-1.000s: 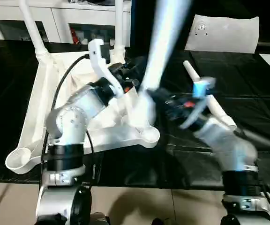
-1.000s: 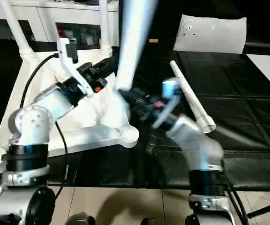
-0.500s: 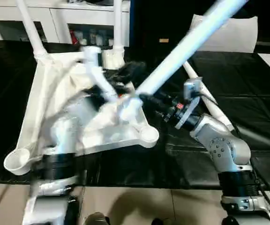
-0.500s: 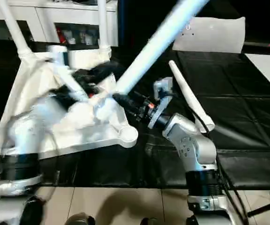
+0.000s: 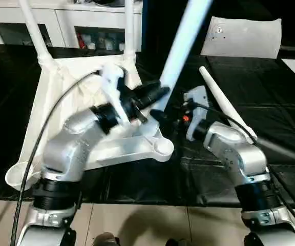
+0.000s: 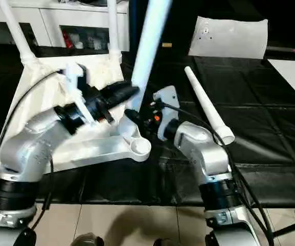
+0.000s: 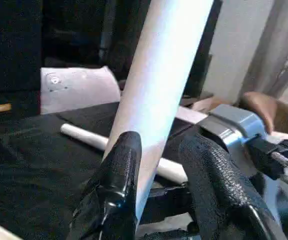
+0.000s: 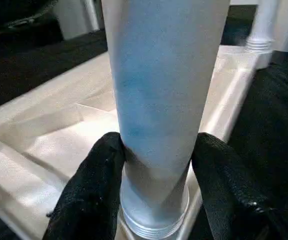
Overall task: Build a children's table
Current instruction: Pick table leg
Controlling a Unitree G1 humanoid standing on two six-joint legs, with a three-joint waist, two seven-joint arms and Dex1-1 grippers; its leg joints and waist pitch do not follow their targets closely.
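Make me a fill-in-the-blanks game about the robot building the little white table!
1. The right end effector grips a white tapered plastic ____.
2. The white rectangular plastic table top lies with its ribbed ____ facing up.
3. Already standing in the far corner sockets are ____ legs.
4. One spare white leg lies on the ____ mat.

Missing words: leg; underside; two; black

no readable text, no labels, no brands, no numbers anywhere

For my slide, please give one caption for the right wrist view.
Right gripper clamps a white table leg just above its ribbed end, over the upturned tabletop.
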